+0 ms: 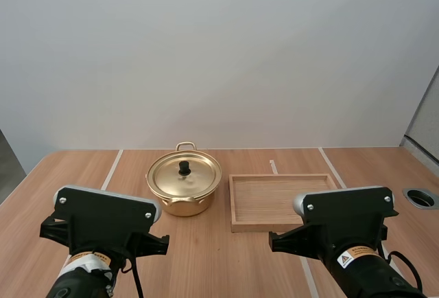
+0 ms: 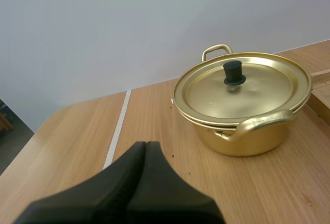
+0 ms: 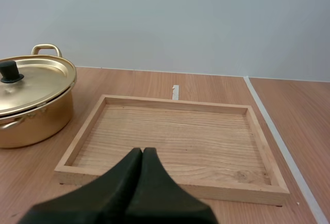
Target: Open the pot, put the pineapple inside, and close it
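In the high view, the pot [image 1: 184, 189] stood upright on the counter [image 1: 206, 257], left of centre and toward the far side. Its lid [image 1: 199, 176] sat flat on it, with the black knob [image 1: 184, 167] pointing straight up. Its two handles [image 1: 186, 145] lay on a near-to-far line, one toward the arms and one toward the wall. A wooden tray [image 1: 285, 200] lay just right of the pot, its long side running left to right, with a narrow gap between the two. In the left wrist view, the left pincer [image 2: 146, 146] was clenched on nothing, its fingers pressed together into one dark wedge; it hung near of the pot and to its left, with bare counter between them. In the right wrist view, the right pincer [image 3: 142, 153] was likewise clenched and empty, poised at the tray's near rim, with the lidded pot off to the tray's left.
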You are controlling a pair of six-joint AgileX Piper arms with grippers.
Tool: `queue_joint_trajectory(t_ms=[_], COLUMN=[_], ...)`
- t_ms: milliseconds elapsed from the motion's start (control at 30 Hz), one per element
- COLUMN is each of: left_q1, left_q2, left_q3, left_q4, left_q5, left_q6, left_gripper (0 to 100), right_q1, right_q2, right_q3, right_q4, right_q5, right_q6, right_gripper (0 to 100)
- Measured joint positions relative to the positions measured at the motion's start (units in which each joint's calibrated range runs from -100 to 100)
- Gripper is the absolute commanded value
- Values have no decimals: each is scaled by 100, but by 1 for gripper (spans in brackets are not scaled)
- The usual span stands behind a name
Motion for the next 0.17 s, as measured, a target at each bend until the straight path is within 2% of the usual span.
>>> queue_joint_trajectory(t_ms=[167], left_q1=[0], left_q2=[0], left_q3=[0], left_q4=[0], left_q5=[0], left_q6=[0], left_gripper=[0], right_q1=[0], right_q2=[0], right_q3=[0], right_q4=[0], right_q5=[0], right_q6=[0], right_gripper=[0])
